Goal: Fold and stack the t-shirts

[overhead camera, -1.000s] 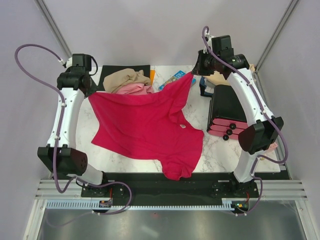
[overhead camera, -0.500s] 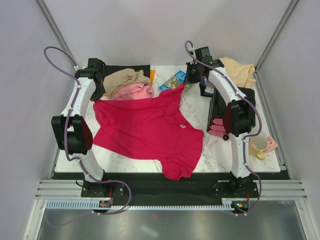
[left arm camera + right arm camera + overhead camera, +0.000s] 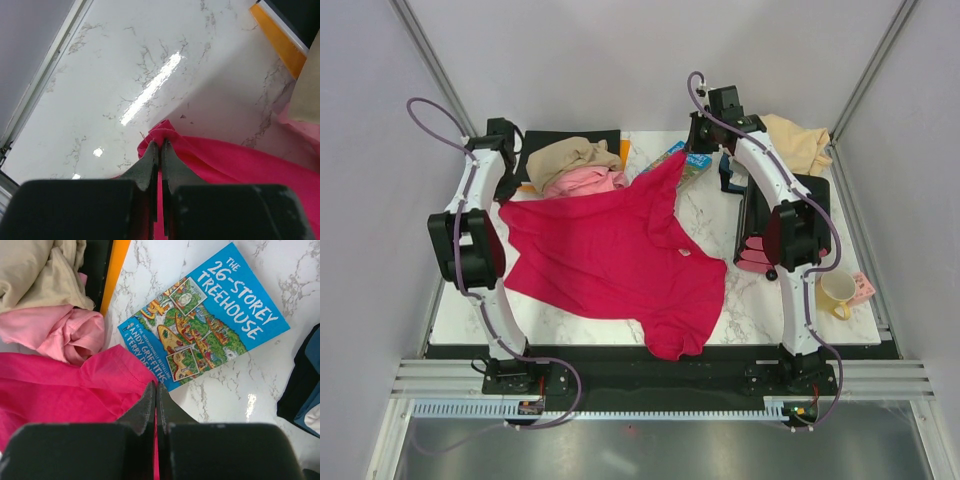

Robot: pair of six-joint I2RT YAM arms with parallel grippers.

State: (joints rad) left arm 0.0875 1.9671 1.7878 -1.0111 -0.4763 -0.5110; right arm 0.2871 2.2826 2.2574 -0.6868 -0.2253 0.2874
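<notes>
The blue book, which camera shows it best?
The right wrist view: the blue book is large, title readable, with no corner hidden by the red t-shirt. The top external view shows only small slivers of it; the left wrist view shows none.

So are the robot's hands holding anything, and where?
Both pinch the red t-shirt: the left hand its far left corner, the right hand its far right corner, by the book.

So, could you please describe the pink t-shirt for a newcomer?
On the marble table, look to the far left corner by the black mat. Two crumpled shirts are heaped there; the pink t-shirt is the nearer one, beside the tan-brown t-shirt, paler than the spread crimson t-shirt.
</notes>
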